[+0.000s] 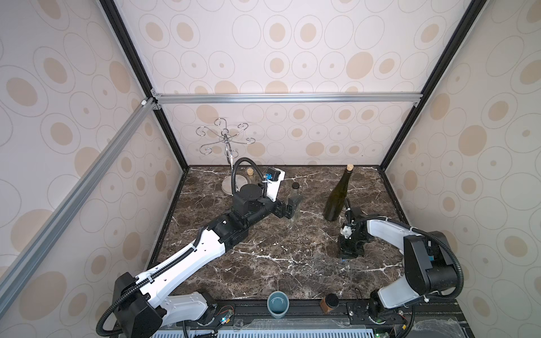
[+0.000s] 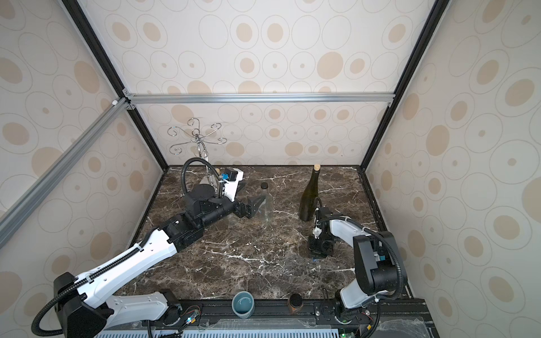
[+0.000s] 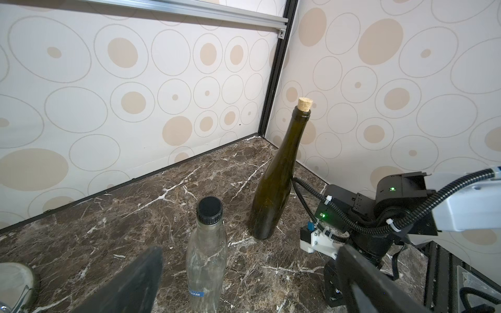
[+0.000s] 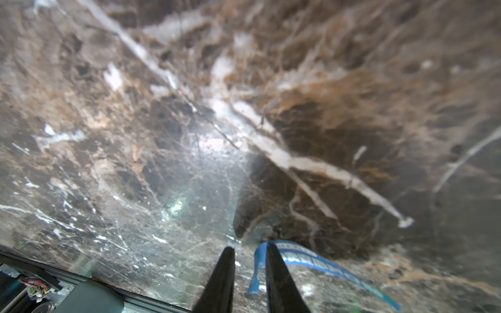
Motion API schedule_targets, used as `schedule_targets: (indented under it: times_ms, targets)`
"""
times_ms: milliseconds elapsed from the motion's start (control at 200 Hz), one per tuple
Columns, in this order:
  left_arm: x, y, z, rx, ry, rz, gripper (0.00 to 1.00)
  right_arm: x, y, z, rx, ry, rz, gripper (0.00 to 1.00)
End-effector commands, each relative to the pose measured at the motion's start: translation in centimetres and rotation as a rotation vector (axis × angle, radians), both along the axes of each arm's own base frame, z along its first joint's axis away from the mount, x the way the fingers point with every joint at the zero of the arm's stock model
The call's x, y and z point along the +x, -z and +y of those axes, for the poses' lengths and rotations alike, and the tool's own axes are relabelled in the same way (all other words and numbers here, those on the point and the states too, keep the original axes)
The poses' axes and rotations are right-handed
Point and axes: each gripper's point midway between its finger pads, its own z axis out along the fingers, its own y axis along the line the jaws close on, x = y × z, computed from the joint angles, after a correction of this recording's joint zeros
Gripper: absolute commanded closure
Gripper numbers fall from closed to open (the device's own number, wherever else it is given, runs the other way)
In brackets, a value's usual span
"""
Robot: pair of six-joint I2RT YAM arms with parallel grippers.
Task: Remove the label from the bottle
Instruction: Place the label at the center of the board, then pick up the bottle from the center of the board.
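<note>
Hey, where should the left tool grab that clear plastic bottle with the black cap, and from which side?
Take the clear plastic bottle around its straight body, below the shoulder, coming in level from the side where the open left tool faces it. It stands upright, round and slim, so the wide-open jaws should straddle it; the black cap probably offers too small a hold.

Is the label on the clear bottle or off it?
Off, mostly: the blue label lies against a finger of the right gripper, apart from the clear bottle. A small blue scrap shows near its base.
</note>
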Motion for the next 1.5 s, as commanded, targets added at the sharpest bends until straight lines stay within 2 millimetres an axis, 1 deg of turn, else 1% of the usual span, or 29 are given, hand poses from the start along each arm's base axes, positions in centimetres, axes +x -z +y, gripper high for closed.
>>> schedule_targets:
  times_ms: [0, 175, 455, 760, 1121, 1231, 1331, 1401, 1491]
  targets:
    - [-0.1, -2.3, 0.3, -0.053, 0.000, -0.032, 0.00, -0.5, 0.3, 0.3, 0.017, 0.007, 0.007, 0.76]
    - [-0.1, -2.3, 0.4, -0.052, -0.002, -0.031, 0.00, -0.6, 0.4, 0.1, 0.004, 0.007, 0.010, 0.76]
    - [-0.1, -2.7, 0.4, -0.052, -0.004, -0.035, 0.00, -0.2, -0.5, -1.2, -0.026, 0.034, -0.019, 0.65]
    - [0.1, -2.6, 0.5, -0.027, -0.013, -0.037, 0.00, 0.4, -1.2, -2.6, -0.053, 0.060, -0.072, 0.61]
    - [0.7, -2.3, 0.0, 0.008, 0.005, -0.016, 0.00, 0.2, -1.0, -2.4, -0.028, 0.066, -0.068, 0.58]
    - [1.1, -1.8, -0.1, 0.039, 0.004, 0.004, 0.00, 0.1, -1.8, -2.4, -0.027, 0.063, -0.089, 0.57]
    - [1.4, -1.6, -0.1, 0.056, -0.001, 0.012, 0.00, 0.0, -2.9, -2.4, -0.020, 0.059, -0.120, 0.54]
    - [1.6, -1.5, 0.0, 0.067, -0.008, 0.019, 0.00, -0.1, -4.1, -2.4, -0.018, 0.055, -0.154, 0.51]
    - [2.0, -1.3, 0.2, 0.089, -0.021, 0.032, 0.00, -0.1, -6.2, -2.0, 0.018, 0.055, -0.234, 0.46]
